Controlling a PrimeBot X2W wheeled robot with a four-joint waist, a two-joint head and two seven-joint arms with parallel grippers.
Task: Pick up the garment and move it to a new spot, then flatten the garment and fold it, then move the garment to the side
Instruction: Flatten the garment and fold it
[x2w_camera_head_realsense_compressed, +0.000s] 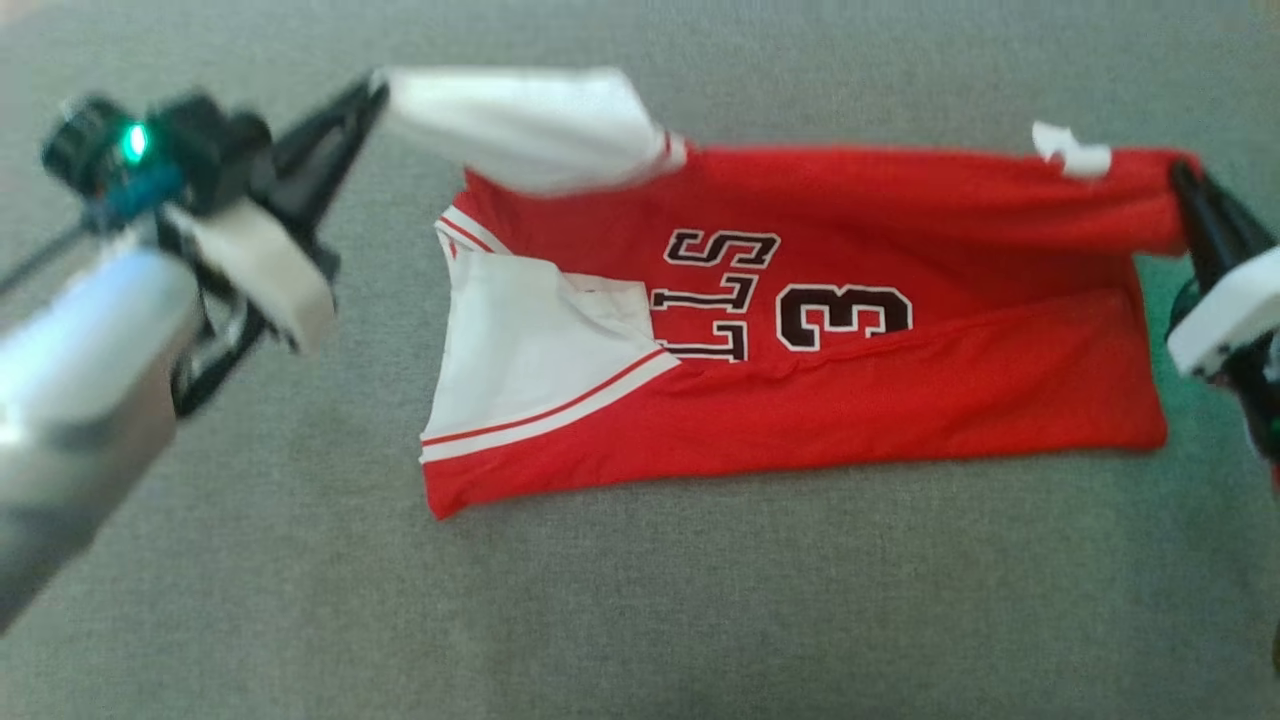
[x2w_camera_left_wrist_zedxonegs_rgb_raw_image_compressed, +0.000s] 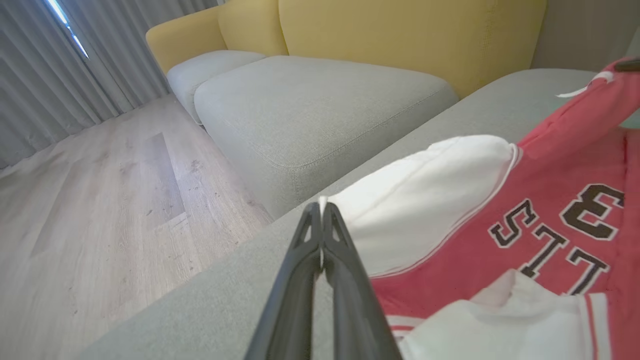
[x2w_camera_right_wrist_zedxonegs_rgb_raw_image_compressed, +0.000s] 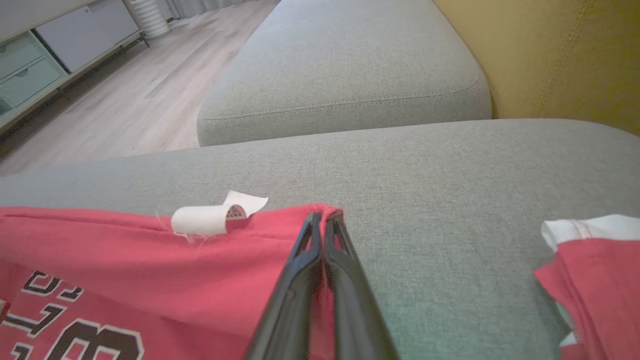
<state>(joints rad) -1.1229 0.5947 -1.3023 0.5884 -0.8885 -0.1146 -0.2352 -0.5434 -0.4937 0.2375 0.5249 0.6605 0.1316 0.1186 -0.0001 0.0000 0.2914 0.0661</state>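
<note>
Garment (x2w_camera_head_realsense_compressed: 800, 420) lies spread on the grey cushion (x2w_camera_head_realsense_compressed: 300, 600). Left gripper (x2w_camera_head_realsense_compressed: 372, 92) is pinched tight on its white corner, right gripper (x2w_camera_head_realsense_compressed: 1180, 178) on its red corner, holding the far edge up, probably to fold it over.

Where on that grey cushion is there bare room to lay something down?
Bare cushion runs wide along the near edge of the jersey, with a strip beyond its far edge. Crowded at both far corners, where the left gripper and right gripper pinch it.
</note>
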